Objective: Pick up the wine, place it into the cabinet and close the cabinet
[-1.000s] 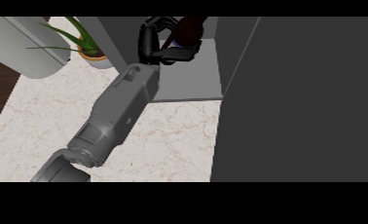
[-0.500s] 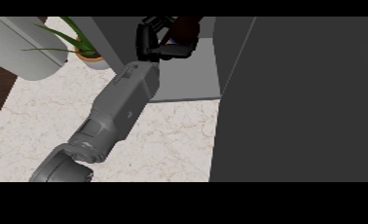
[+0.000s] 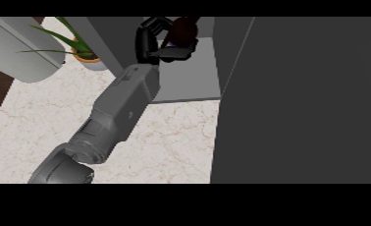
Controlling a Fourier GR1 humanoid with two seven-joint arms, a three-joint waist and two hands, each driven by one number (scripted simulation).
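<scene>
The wine bottle [image 3: 185,29], dark with a reddish tint, is inside the open cabinet [image 3: 190,78] at the top middle of the head view. My left hand [image 3: 155,39] is curled round it, fingers on its left side and the thumb crossing below it. Much of the bottle is hidden by the hand and the shadow, and I cannot tell whether it rests on the shelf floor. The grey forearm [image 3: 123,104] runs up from the lower left. The right hand does not show.
The cabinet door [image 3: 297,102] stands open as a large dark panel filling the right side. A potted plant [image 3: 81,52] and a white rounded object [image 3: 29,48] sit at the far left. Marbled counter [image 3: 174,136] lies below the cabinet.
My left hand has shifted the bottle a little to the left in the view. The forearm has hardly moved.
</scene>
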